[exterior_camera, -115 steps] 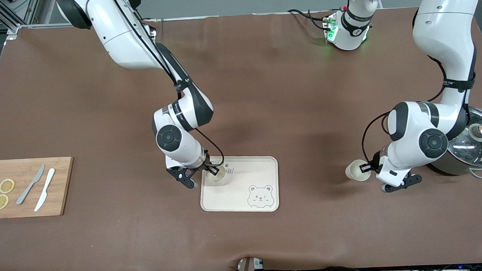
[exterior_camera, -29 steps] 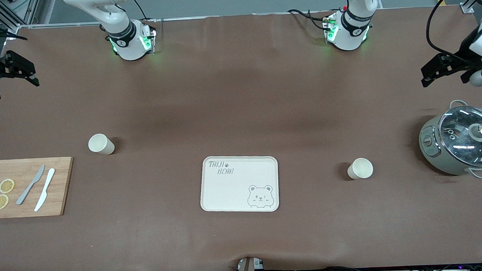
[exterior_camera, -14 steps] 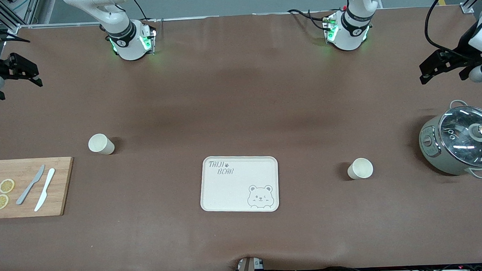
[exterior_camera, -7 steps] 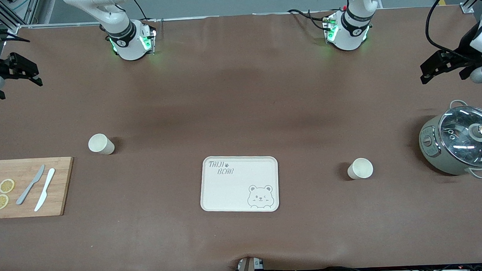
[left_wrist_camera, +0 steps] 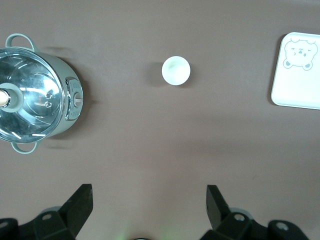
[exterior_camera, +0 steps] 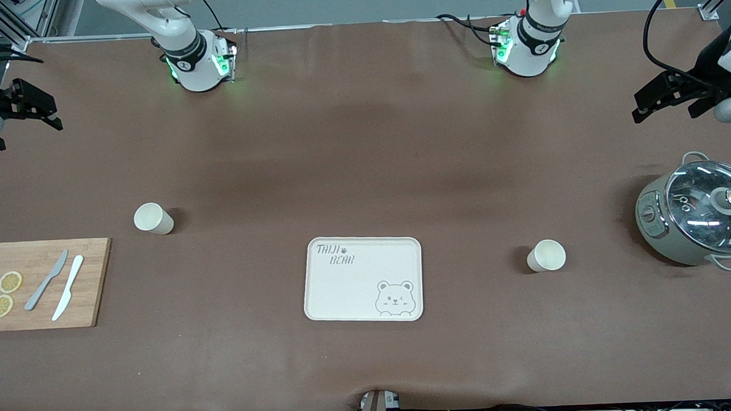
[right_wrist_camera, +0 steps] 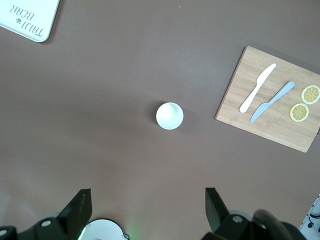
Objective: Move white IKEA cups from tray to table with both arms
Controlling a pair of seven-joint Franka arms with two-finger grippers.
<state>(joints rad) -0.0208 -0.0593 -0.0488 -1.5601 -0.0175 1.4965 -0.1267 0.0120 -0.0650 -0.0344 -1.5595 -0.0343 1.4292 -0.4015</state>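
The left pincer hung high over the counter at the left arm's end, jaws spread wide and empty. Below it, well apart, one white cup stood upright between the lidded pot and the bear tray. The right pincer hung likewise wide and empty over the right arm's end; the other white cup stood upright beneath it, near the cutting board.
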